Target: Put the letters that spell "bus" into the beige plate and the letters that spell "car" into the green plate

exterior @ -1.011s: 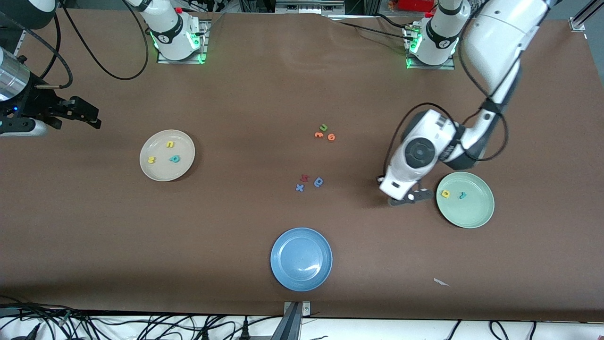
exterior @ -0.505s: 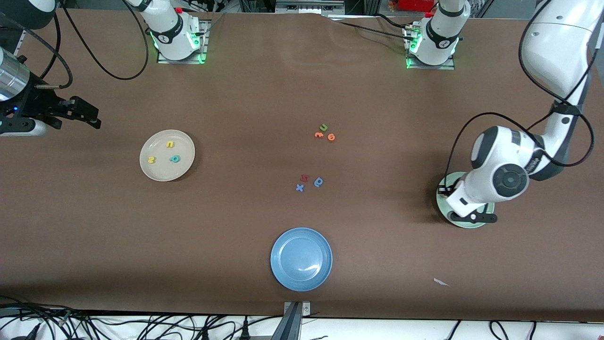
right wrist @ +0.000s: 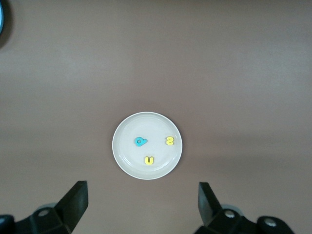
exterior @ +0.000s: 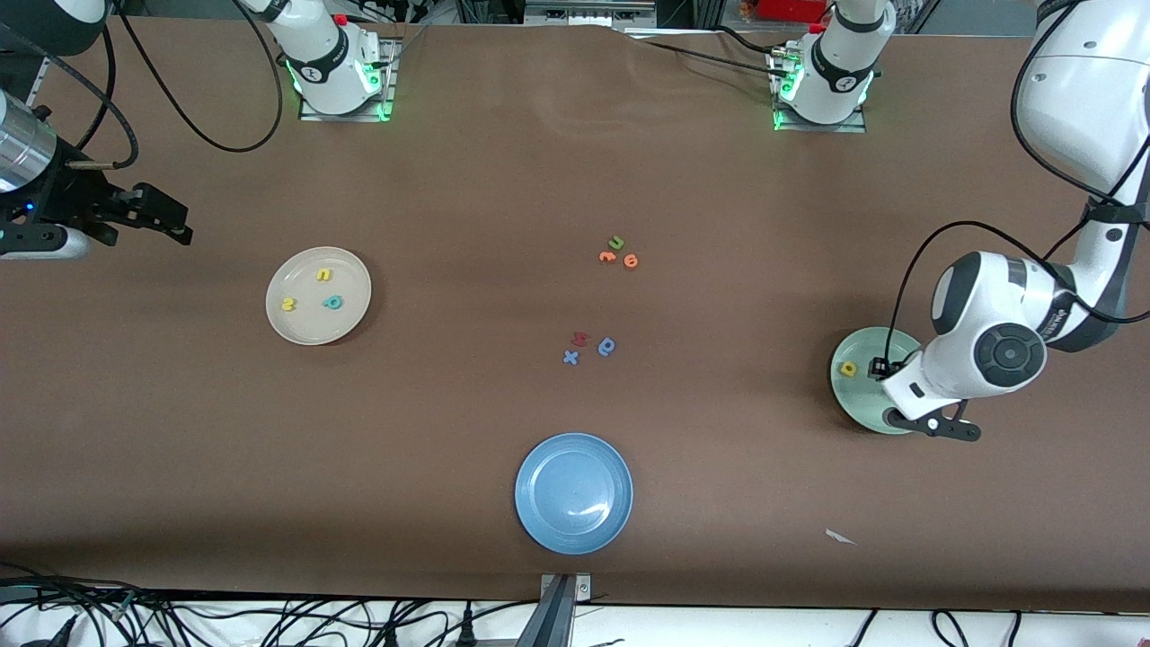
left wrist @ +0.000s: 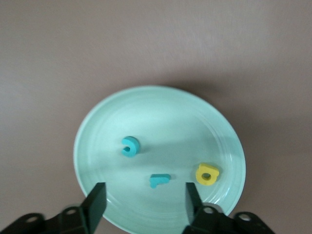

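On the green plate [left wrist: 97, 141] lie two teal letters [left wrist: 130, 146] and one yellow [left wrist: 207, 174].

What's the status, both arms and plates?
Left pincer open, empty, over pale green plate: teal c, teal r, yellow a inside. Right pincer open, waiting.

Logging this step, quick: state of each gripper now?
Left gripper: open, empty, over the green plate.
Right gripper: open, empty, waiting.
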{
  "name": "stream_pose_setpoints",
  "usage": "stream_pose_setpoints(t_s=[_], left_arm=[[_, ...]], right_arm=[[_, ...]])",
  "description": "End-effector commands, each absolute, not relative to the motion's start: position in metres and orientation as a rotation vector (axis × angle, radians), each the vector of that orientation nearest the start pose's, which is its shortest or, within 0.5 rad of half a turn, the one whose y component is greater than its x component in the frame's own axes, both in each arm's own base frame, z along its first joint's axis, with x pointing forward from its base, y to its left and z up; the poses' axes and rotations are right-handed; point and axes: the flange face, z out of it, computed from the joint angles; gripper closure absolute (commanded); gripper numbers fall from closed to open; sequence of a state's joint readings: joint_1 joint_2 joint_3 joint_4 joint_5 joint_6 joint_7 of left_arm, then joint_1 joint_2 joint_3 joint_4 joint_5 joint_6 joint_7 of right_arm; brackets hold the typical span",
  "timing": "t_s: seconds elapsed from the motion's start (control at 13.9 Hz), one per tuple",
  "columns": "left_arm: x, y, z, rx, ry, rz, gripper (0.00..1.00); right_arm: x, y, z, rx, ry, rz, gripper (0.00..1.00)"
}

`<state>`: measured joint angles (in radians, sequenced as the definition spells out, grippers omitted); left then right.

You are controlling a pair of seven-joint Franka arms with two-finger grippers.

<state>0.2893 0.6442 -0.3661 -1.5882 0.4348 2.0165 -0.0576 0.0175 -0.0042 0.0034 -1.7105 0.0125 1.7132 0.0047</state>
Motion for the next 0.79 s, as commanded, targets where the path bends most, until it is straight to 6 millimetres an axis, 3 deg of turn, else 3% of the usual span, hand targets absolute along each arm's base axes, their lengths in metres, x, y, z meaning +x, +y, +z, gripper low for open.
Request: stream_pose_setpoints(t_s=[0.0, 0.29, 0.36, 0.43, 0.72], left_arm=[[0.689, 0.012, 0.307, -3.002, 0.217, 0.21, 0.0], [0.682, 0.013, 0.347, -3.017, 0.163, 0.304, 0.0], [0.676, 0.009, 0.375, -3.027, 0.158, 0.274, 0.0], [0.666, 0.008, 0.386, -3.069, 0.116, 0.292, 0.0], [0.623, 0.005, 0.467, -3.123, 0.066, 0.319, 0.0]], right_arm=[[0.56, 0.012, 0.58, -3.143, -0.012, -0.01, 0.0], [0.56, 0.011, 0.579, -3.139, -0.007, -0.007, 0.0], [0.559, 0.011, 0.579, -3.139, -0.007, -0.002, 0.0], [0.56, 0.01, 0.58, -3.139, -0.004, -0.007, 0.0], [0.561, 0.01, 0.579, -3.138, -0.004, -0.014, 0.0]])
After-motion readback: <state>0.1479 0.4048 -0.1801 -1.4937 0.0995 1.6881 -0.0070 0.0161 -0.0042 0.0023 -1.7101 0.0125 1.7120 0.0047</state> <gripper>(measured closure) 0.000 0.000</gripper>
